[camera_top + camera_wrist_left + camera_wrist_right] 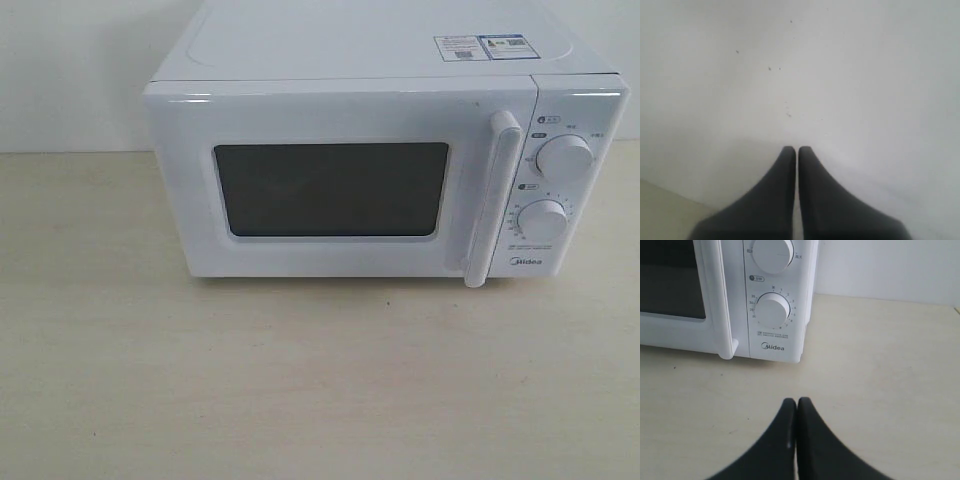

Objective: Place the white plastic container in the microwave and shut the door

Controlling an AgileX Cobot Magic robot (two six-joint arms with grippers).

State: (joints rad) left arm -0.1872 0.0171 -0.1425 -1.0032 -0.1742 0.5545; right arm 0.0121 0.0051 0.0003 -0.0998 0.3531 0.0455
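Observation:
The white Midea microwave (pixel 380 170) stands on the pale table, its door (pixel 330 185) shut, with a dark window and a tall white bar handle (pixel 493 200). The white plastic container shows in no view. Neither gripper appears in the exterior view. My left gripper (pixel 797 148) is shut and empty, facing a plain white wall. My right gripper (pixel 797 401) is shut and empty, well above the table, a little in front of the microwave (pixel 765 300) at its dial side; the handle's lower end (pixel 726 347) shows there.
Two round dials (pixel 563 158) sit on the microwave's right panel, small stickers (pixel 480 46) on its top. Pale wooden tabletop (pixel 300 380) spreads in front of the microwave and to its right (pixel 880 365). A white wall (pixel 815 75) stands behind.

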